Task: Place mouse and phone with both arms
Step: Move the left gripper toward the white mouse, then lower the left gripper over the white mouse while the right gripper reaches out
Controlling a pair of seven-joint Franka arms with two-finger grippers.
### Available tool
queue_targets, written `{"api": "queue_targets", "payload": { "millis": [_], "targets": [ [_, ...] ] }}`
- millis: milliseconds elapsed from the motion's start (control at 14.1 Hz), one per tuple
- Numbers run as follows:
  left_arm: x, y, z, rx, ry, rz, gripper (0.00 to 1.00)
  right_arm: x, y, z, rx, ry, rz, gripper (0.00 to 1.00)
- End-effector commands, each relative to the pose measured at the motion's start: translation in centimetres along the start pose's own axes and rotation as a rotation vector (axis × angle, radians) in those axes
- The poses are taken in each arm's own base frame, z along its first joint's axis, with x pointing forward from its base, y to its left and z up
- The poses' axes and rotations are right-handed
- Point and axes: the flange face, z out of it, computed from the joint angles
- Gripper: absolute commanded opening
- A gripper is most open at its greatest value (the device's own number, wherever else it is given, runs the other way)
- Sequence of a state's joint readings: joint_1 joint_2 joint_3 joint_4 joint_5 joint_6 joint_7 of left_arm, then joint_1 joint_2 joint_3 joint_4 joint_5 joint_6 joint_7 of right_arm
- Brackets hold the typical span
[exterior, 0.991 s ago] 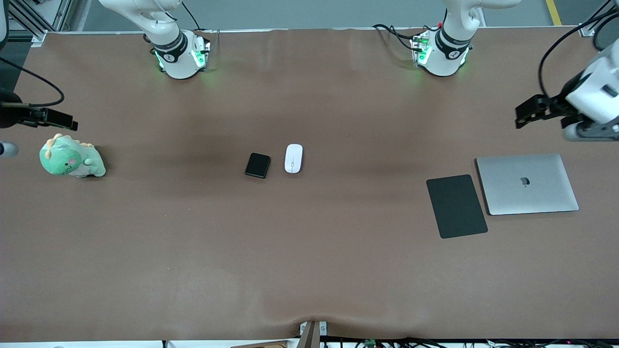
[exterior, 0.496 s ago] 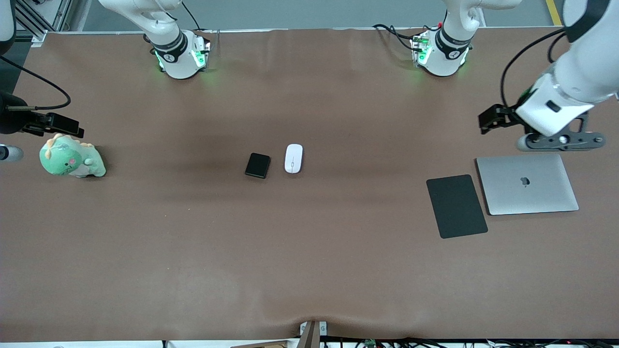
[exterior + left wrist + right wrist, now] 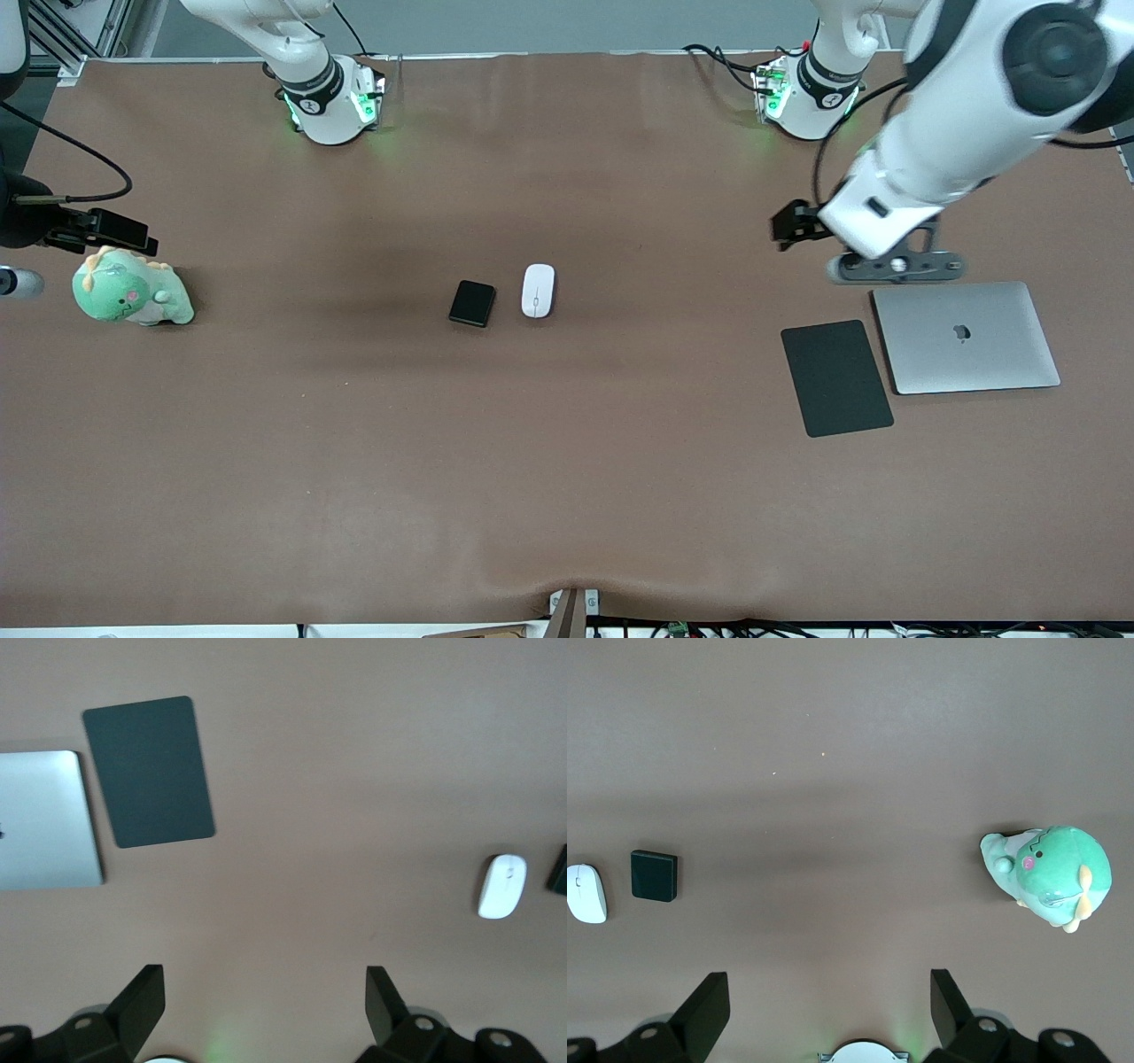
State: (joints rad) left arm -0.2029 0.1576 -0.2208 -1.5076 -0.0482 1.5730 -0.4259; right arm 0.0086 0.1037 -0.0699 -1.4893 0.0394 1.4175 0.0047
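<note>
The white mouse lies in the middle of the brown table, beside the small glossy black phone, which is toward the right arm's end. Both show in the left wrist view, the mouse and the phone, and in the right wrist view, the mouse and the phone. My left gripper is open and empty over bare table close to the mat, well apart from the mouse; its jaws stand wide. My right gripper is open and empty over the table by the plush toy.
A flat black mat and a closed silver laptop lie side by side toward the left arm's end. A green plush dinosaur sits at the right arm's end. The arm bases stand along the table's edge farthest from the front camera.
My left arm has swung in from the table's end toward the middle, passing over the laptop's edge. My right gripper has crept slightly toward the dinosaur. Mouse and phone have not moved.
</note>
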Motion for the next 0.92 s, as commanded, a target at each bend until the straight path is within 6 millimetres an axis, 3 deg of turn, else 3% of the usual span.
{"api": "queue_targets", "payload": {
  "millis": [0, 566, 850],
  "targets": [
    [-0.2, 3.9, 2.0, -0.041, 0.010, -0.047, 1.00, 0.3, 0.5, -0.2, 0.018, 0.003, 0.003, 1.00],
    [-2.5, 14.6, 10.5, -0.073, 0.032, -0.121, 1.00, 0.4, 0.8, -0.1, 0.017, 0.001, 0.009, 1.00],
    [-3.8, 19.3, 14.8, -0.082, 0.060, -0.131, 1.00, 1.2, -0.7, 1.1, 0.005, -0.018, -0.008, 1.00]
  ]
}}
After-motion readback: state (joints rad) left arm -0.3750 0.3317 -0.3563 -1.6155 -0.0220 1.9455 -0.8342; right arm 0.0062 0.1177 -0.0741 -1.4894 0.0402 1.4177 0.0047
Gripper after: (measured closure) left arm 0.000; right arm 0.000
